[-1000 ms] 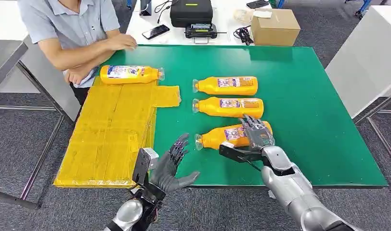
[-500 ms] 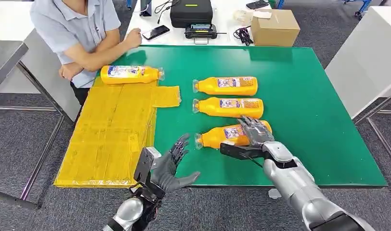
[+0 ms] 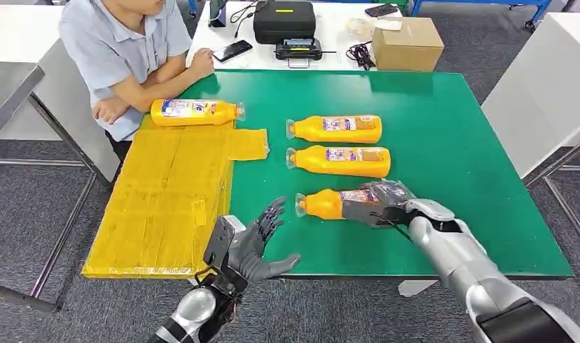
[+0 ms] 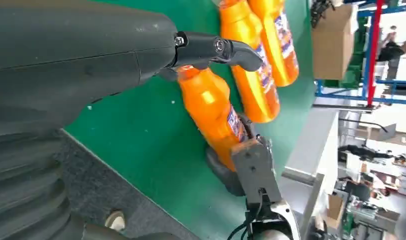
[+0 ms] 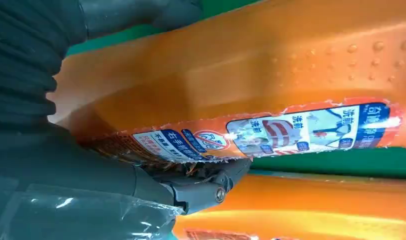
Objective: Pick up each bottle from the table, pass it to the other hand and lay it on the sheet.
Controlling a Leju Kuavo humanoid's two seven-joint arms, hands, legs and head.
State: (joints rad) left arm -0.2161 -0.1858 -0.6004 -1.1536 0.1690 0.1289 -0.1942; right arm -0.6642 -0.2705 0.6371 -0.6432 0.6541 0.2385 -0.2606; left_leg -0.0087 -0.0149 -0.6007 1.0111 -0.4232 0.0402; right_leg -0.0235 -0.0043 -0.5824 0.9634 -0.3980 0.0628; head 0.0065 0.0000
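**Op:** Orange plastic under my right hand (image 3: 384, 202): its fingers are wrapped round the base half of the nearest detergent bottle (image 3: 328, 204), thumb on one side and darker fingers (image 5: 201, 187) over the label. So it's holding that bottle. Whether the bottle is off the green table (image 3: 458, 150) or resting on it, I can't tell.

**QA:** Left hand?

**Op:** Left hand (image 3: 255, 246) is spread wide, holding nothing, hovering at the near table edge just beside the bottle's clear-capped neck. In the left wrist view one dark finger (image 4: 226, 49) reaches toward that neck.

**QA:** Handling notes?

**Op:** My judgement only: rigid moulded plastic and looks full, so fairly heavy, with the weight spread along its length. The glossy wall is dimpled in places and the paper label is torn at its edge, so it's likely slippery. Gripping at the base end leaves the neck half free, which I'd say is the sensible place for the left hand to take it. A one-end hold may let it droop or twist.

**QA:** Surroundings?

**Op:** Two more orange bottles (image 3: 335, 128) (image 3: 338, 160) lie parallel, farther back. A yellower bottle (image 3: 194, 111) lies at the far edge of the yellow sheet (image 3: 158, 207), which sits on the left part of the table. A person (image 3: 123, 57) leans on the far-left corner.
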